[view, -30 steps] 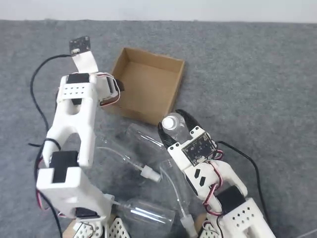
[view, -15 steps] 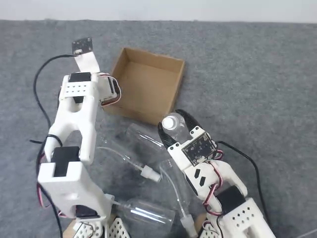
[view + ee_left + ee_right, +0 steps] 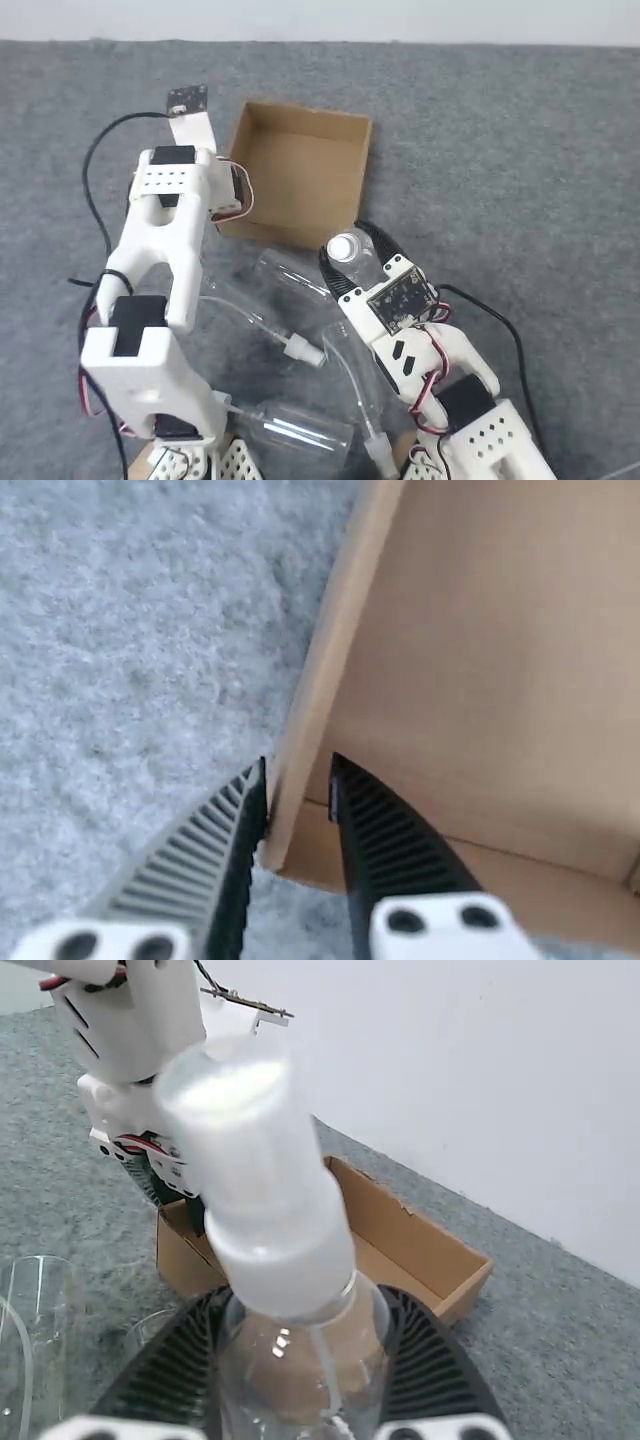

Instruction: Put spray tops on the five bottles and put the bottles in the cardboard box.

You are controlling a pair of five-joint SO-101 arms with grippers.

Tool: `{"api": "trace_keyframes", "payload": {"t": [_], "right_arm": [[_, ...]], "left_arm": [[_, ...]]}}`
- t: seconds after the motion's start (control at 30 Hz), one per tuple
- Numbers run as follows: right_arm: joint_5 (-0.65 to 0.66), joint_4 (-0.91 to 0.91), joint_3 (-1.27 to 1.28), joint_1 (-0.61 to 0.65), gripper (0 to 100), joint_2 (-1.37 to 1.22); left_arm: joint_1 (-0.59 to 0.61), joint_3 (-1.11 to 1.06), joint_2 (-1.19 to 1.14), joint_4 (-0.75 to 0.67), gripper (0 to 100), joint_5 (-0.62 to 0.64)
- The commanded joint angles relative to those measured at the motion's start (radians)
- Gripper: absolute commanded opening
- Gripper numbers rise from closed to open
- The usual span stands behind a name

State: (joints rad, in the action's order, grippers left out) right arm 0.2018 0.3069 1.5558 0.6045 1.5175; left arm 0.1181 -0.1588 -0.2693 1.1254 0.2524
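Over the last second the left arm has been lowered slightly, and the brown cardboard box at upper centre appears slightly nudged. Its left wall is pinched by the left gripper, so it is probably being repositioned. A clear plastic bottle with frosted cap is clasped upright at centre by the right gripper.

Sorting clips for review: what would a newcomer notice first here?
The right gripper holds a clear bottle with a white top upright, beside a corner of the cardboard box. The left gripper pinches the box's side wall, one finger inside, one outside. Other bottles lie on the grey carpet between the arms.
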Motion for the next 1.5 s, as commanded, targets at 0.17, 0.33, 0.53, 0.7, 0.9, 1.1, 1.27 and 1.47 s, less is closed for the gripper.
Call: {"api": "trace_keyframes", "payload": {"t": [0.17,0.33,0.53,0.7,0.9,1.1,1.27,1.47], "right_arm": [[-0.002,0.002,-0.018,-0.012,0.7,0.025],[-0.002,0.002,-0.017,-0.012,0.7,0.027],[-0.002,0.002,-0.017,-0.012,0.7,0.027],[-0.002,0.002,-0.017,-0.012,0.7,0.025],[-0.002,0.002,-0.017,-0.012,0.7,0.022],[-0.002,0.002,-0.017,-0.012,0.7,0.022],[-0.002,0.002,-0.017,-0.012,0.7,0.022],[-0.002,0.002,-0.017,-0.012,0.7,0.021]], "left_arm": [[-0.08,0.101,0.015,0.103,9,-0.008],[-0.11,0.101,0.017,0.143,9,-0.006],[-0.127,0.113,0.018,0.192,12,-0.006],[-0.127,0.165,0.017,0.288,21,0.015],[-0.127,0.2,0.017,0.344,22,0.009],[-0.118,0.228,0.018,0.371,23,0.005],[-0.117,0.206,0.083,0.371,22,0.006],[-0.117,0.09,0.21,0.304,22,0.006]]}}
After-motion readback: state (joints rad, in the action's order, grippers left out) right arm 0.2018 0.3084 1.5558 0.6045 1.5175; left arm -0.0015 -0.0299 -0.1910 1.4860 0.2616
